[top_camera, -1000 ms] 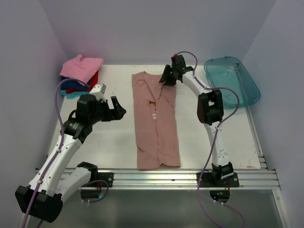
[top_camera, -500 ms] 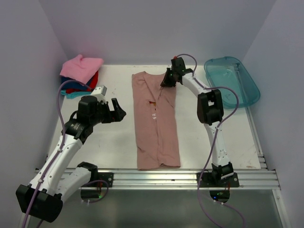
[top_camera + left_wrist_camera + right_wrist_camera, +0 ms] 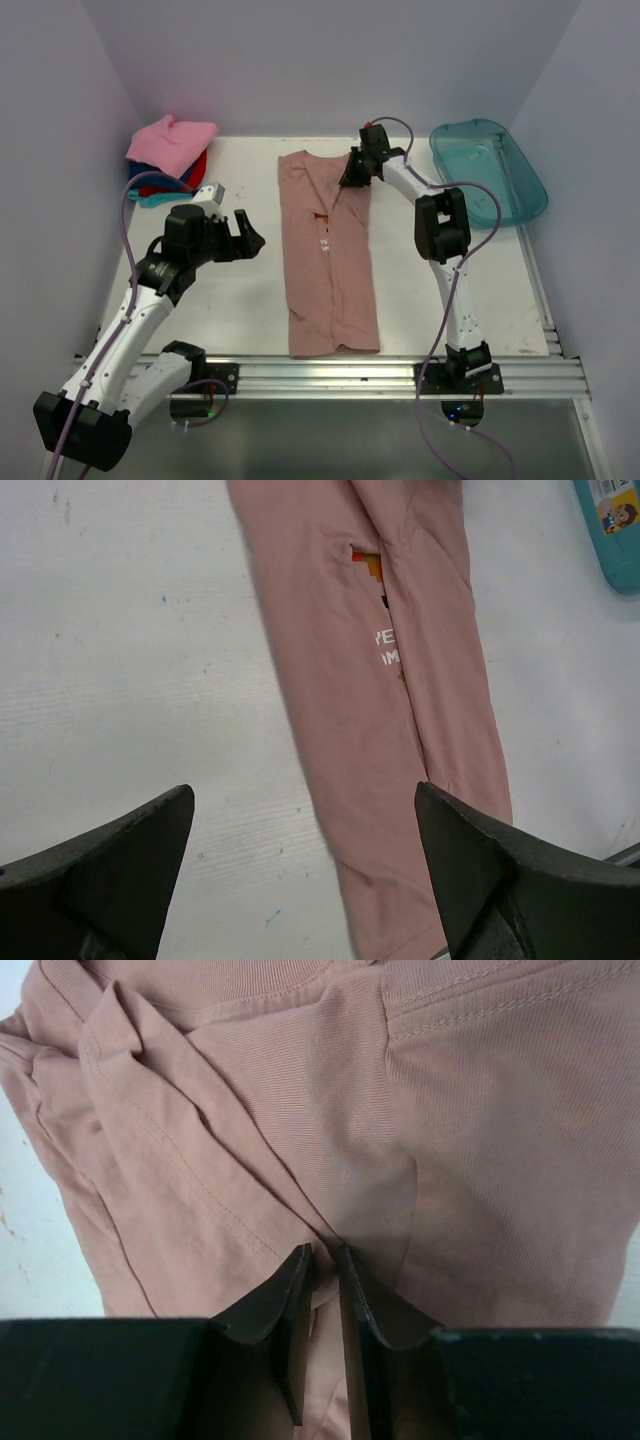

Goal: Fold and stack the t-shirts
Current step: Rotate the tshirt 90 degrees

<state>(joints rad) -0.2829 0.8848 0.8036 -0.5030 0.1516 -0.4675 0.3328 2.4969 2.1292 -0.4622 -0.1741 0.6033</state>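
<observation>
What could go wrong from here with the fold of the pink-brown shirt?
1. The right gripper pinches only a small ridge of the pink-brown tee near its collar. The cloth might slip out, or only the top layer might be caught, undoing the side folds.
2. The left gripper hangs open beside the tee, not on it. A one-sided pull could drag it askew.

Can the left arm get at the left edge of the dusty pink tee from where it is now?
Probably yes. The left fingers hover open over bare table just beside the tee, facing its left edge, and nothing lies between them.
</observation>
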